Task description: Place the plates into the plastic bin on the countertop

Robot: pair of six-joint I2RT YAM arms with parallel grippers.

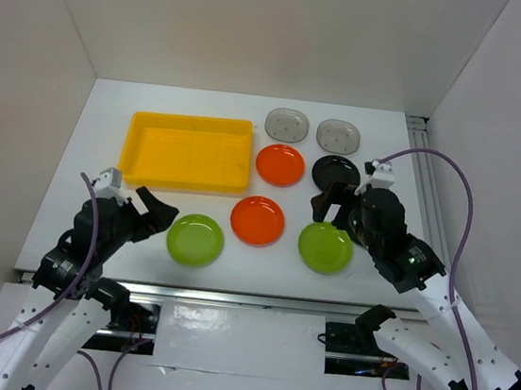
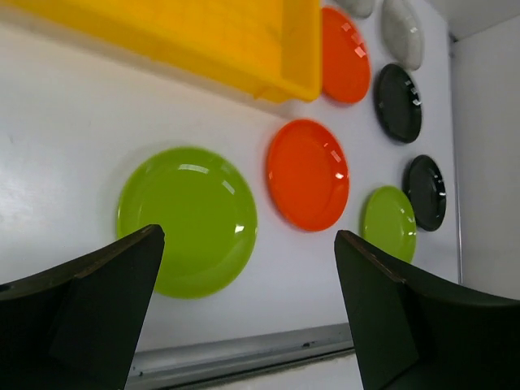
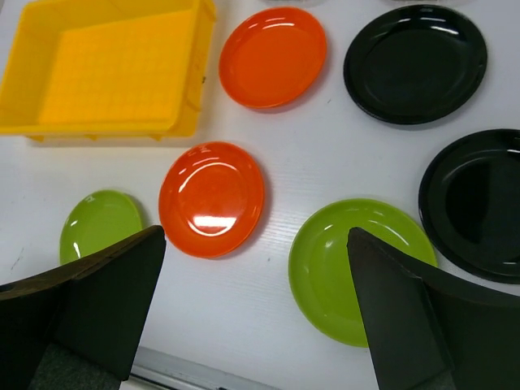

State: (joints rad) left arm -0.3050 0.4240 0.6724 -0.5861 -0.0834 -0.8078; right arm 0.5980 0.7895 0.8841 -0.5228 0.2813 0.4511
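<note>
Both pincers of mine gape wide and empty: left pincer (image 1: 157, 209) at 9 o'clock of a lime-green plate (image 1: 195, 239), right pincer (image 1: 333, 202) at 12 o'clock of a second lime-green plate (image 1: 324, 247). All the plates (image 1: 257, 220) lie on the white table (image 1: 106, 138), from 3 to 6 o'clock of the yellow bin (image 1: 192, 120).

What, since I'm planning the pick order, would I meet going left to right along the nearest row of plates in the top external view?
left lime-green plate → near orange plate → right lime-green plate. The black plate under the right arm is left out because it is partly hidden.
</note>
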